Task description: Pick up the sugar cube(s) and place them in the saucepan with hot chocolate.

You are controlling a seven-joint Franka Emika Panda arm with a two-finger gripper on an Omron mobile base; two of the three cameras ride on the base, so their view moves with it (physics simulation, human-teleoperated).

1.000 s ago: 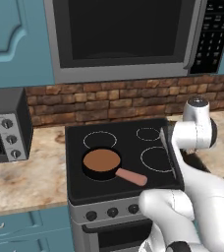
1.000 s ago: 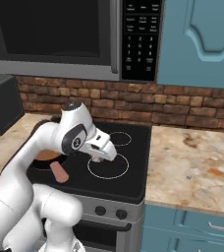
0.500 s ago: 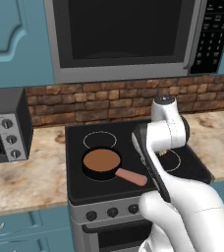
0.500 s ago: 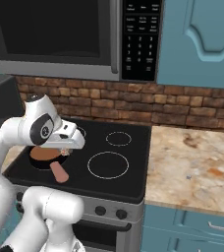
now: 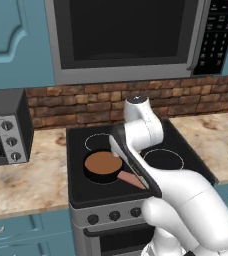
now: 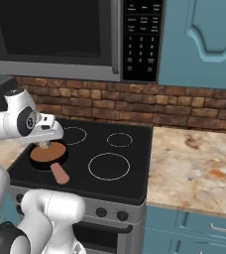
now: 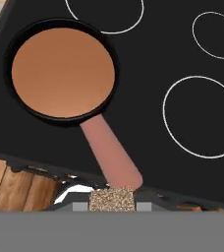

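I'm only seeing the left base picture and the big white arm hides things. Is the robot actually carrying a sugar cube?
Observer: Yes. In the hand view a speckled sugar cube sits at the bottom, right where the gripper tips are.
Operator: Where is the hand compared with the pan?
Observer: In the right base view it hangs above the saucepan, near its back rim.
Operator: Anything already in the chocolate?
Observer: No, the hand view shows a smooth brown surface with no cube in it.
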